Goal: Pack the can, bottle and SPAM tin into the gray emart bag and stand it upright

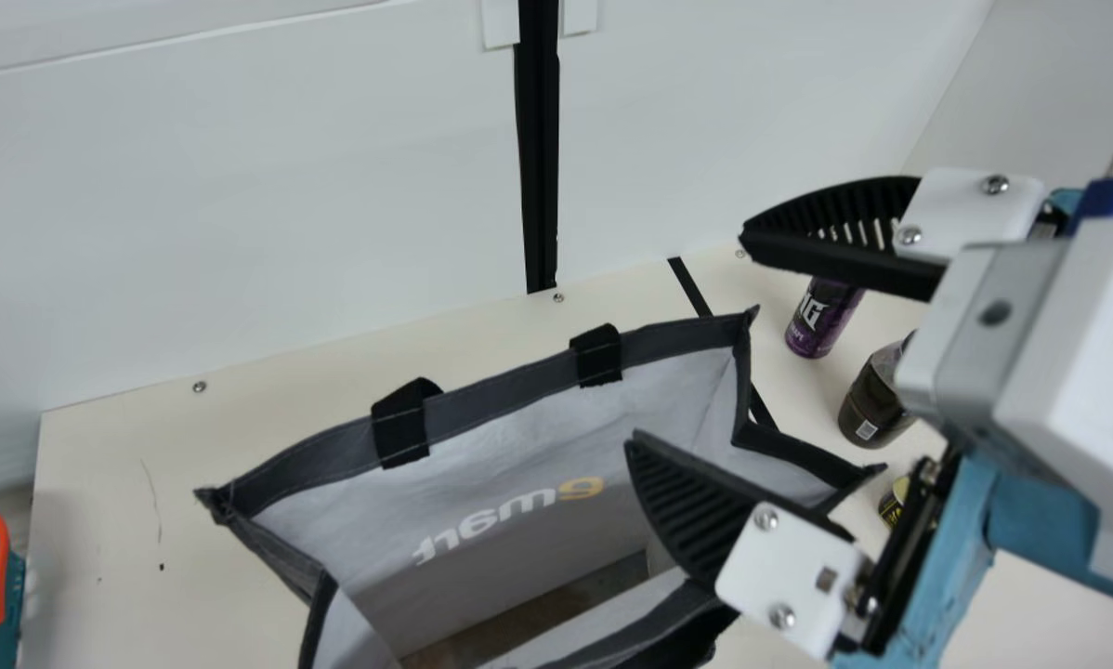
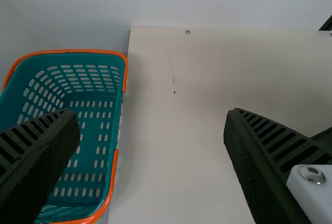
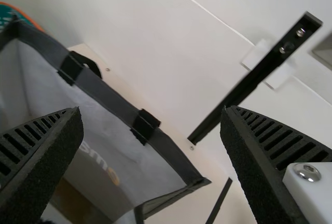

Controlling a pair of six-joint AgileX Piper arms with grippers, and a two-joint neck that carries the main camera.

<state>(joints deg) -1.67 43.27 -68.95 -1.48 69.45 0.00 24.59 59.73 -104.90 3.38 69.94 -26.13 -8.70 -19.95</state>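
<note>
My right gripper [image 1: 691,372] is open above the right side of the gray bag [image 1: 482,390] in the main view, nothing between its fingers. The bag stands upright with its mouth open. On the table right of it are a purple can [image 1: 821,321], a dark bottle [image 1: 872,400] and, partly behind the arm, a small yellow-and-dark tin [image 1: 894,502]. In the right wrist view the right gripper [image 3: 151,130] has its fingers wide apart, with the bag [image 3: 119,105] beyond them. In the left wrist view my left gripper [image 2: 151,130] is open over bare table, holding nothing.
A teal basket with orange handles [image 2: 83,146] stands beside the table in the left wrist view. White wall panels [image 1: 241,186] rise behind the table, with a black upright strip [image 1: 540,158] between them. A black line [image 1: 689,286] crosses the table behind the bag.
</note>
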